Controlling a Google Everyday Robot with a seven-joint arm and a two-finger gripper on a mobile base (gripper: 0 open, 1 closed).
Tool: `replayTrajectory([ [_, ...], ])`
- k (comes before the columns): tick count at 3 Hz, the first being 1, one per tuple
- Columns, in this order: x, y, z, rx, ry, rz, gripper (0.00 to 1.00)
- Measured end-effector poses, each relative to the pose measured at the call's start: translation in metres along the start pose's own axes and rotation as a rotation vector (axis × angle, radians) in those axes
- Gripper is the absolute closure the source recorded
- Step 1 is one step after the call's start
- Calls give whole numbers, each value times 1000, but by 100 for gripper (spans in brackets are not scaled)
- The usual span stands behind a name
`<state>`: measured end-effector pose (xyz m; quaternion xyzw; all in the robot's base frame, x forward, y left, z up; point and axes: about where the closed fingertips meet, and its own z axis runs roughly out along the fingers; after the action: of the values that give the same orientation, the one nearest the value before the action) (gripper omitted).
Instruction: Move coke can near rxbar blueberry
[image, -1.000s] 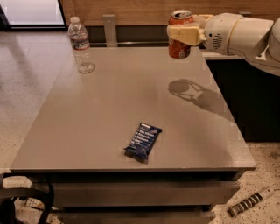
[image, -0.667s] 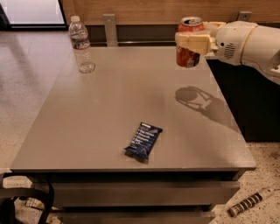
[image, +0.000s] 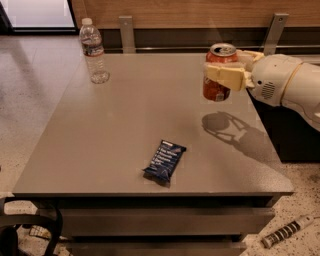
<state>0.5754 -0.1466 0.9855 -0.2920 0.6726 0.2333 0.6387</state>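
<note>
Grey table (image: 125, 130) below. White arm (image: 290, 85) in from the right. Water bottle (image: 93, 50) upright at far left corner. Gripper (image: 221, 76) clamped round coke can (image: 216, 91), upright in mid-air above table's right side. Rxbar blueberry (image: 164, 160) flat near front edge, well apart.

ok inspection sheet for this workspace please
surface: grey table, flat
job's things: coke can in the air over the right rear; rxbar flat near front edge, apart
clutter: water bottle upright, rear left
gripper: gripper shut on coke can, reaching in from right
cables: dark loop on floor front left, cannot tell what
surroundings: wood wall, speckled floor, striped object on floor front right
</note>
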Motion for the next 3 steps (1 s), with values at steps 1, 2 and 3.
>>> replayTrajectory([
  [1,17,34,4,-50,-4,-7,100],
  [2,43,65,8,-91,17,-15,100],
  [3,66,85,1,-92,33,-23,100],
])
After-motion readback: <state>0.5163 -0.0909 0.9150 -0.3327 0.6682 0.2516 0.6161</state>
